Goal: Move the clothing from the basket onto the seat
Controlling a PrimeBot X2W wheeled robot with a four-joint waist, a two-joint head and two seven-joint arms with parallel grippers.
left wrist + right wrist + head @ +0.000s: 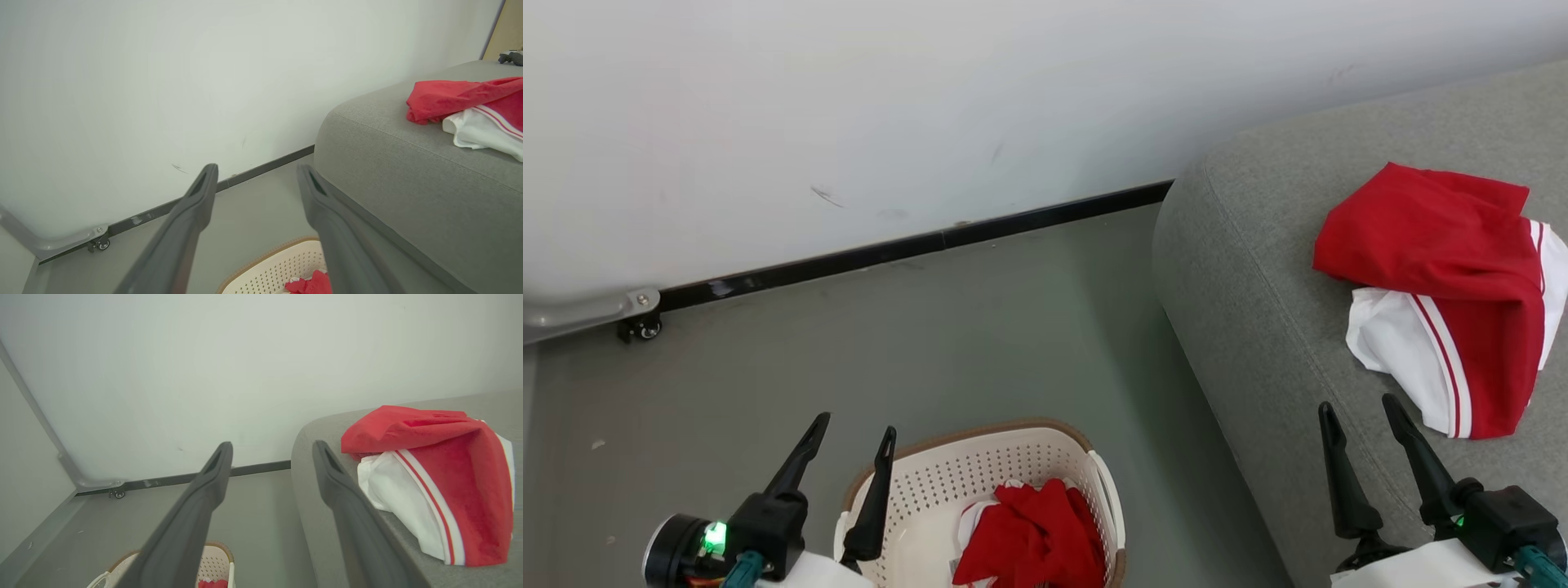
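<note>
Laundry sits in 2 lots. 1 red-and-white garment [1445, 286] lies spread on the grey seat [1258, 327] at 3 o'clock in the head view. A crumpled red bundle [1037, 539] lies in the basket [980, 478] at 6 o'clock, against its right wall.

Both pincers stand apart and hold nothing. The left gripper [858, 422] hangs over the basket's left rim at 7 o'clock, and the right gripper [1357, 401] hangs over the seat's front edge at 5 o'clock, near the garment's white hem.

I'd worry most about the dip into the basket. A long finger could press the rim or catch a perforation and tip the light basket. A shallow pinch might lift 1 layer and trail the rest onto the floor [980, 327]. A careless right sweep could nudge the laid garment off the seat's rounded edge.

Open floor lies between basket and seat toward 12 o'clock. The wall [931, 98], skirting [915, 245] and a caster [644, 327] at 9 o'clock stand well apart. Bare upholstery lies left of the garment.
</note>
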